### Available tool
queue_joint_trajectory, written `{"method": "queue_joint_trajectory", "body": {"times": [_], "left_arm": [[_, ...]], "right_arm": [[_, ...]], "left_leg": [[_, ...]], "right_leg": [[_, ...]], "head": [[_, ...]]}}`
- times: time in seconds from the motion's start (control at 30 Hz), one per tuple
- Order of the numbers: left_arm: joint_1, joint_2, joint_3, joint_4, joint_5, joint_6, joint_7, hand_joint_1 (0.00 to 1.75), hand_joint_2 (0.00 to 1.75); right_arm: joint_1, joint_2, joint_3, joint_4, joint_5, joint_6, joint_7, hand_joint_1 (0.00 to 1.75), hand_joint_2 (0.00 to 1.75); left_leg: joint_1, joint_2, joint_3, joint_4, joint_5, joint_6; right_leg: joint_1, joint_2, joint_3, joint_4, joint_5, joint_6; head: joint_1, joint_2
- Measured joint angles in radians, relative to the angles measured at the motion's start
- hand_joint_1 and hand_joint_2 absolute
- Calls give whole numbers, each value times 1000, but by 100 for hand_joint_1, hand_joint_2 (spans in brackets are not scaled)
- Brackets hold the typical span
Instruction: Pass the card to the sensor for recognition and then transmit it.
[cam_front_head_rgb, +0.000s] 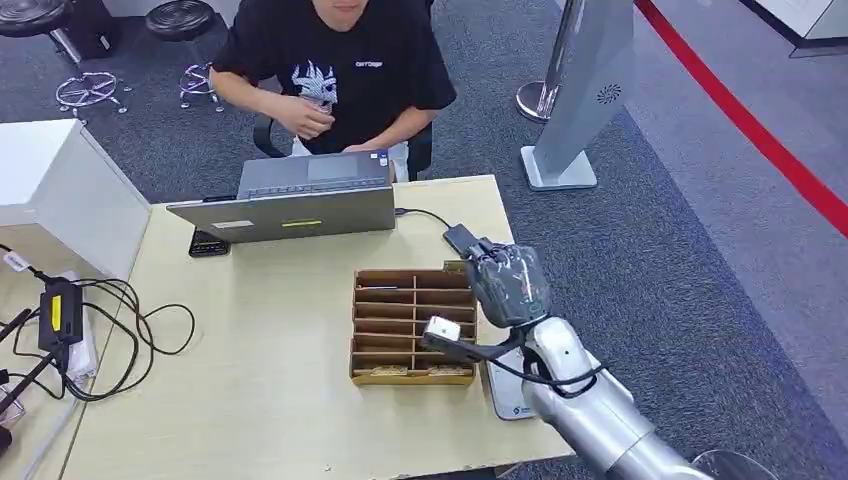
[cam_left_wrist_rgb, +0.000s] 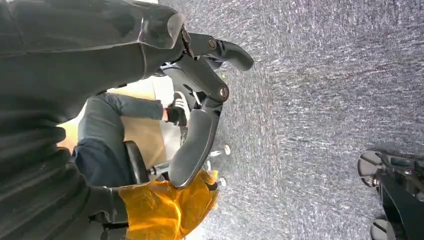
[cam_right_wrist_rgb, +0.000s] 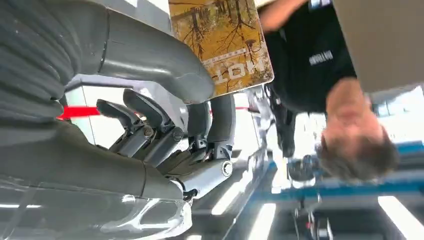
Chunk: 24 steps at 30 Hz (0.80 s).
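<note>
On the left side of the table (cam_front_head_rgb: 260, 400) there's a power brick with a tangle of cables (cam_front_head_rgb: 110, 330), just parked out of the way. The left hand (cam_left_wrist_rgb: 200, 100) hangs over carpet with its fingers loosely apart and nothing in them, so it's idle. Mid-table an open laptop (cam_front_head_rgb: 300, 195) faces the person (cam_front_head_rgb: 340, 60) seated behind it. Next comes the wooden card rack (cam_front_head_rgb: 412, 325), slots up so cards can be pulled out. The right hand (cam_front_head_rgb: 510, 285) hovers at the rack's right edge, pinching the yellow printed card (cam_right_wrist_rgb: 225, 45) between thumb and fingers. The dark reader (cam_front_head_rgb: 465, 238) just beyond is probably the sensor
</note>
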Motion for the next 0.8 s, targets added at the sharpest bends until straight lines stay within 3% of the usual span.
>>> {"method": "queue_joint_trajectory", "body": {"times": [0.3, 0.47, 0.63, 0.8], "left_arm": [[0, 0, 13, 0, -7, 0, 0, 0, 175], [-3, 0, 13, 0, -17, 0, 0, 0, 175], [-13, 0, 13, 0, -48, -5, -3, 0, 175], [-20, 0, 13, 0, -84, -11, -4, 0, 175]], "right_arm": [[0, -15, -53, -160, 2, -26, -3, 175, 175], [-36, -14, -61, -195, -48, 27, -16, 175, 175], [-154, 21, -38, -131, -107, 125, -21, 175, 175], [-310, 107, 0, 43, -118, 182, 10, 175, 175]], "left_leg": [[0, 0, 0, 0, 0, 0], [0, 0, 0, 0, 0, 0], [0, 1, 0, 0, 1, 0], [0, 1, 0, 0, 1, -1]], "right_leg": [[0, 0, 0, 0, 0, 0], [0, 0, 0, 0, 0, 0], [0, 1, 0, 1, 1, 0], [0, 1, 0, 3, 1, 0]], "head": [[0, 0], [0, 0], [0, 0], [0, 0]]}}
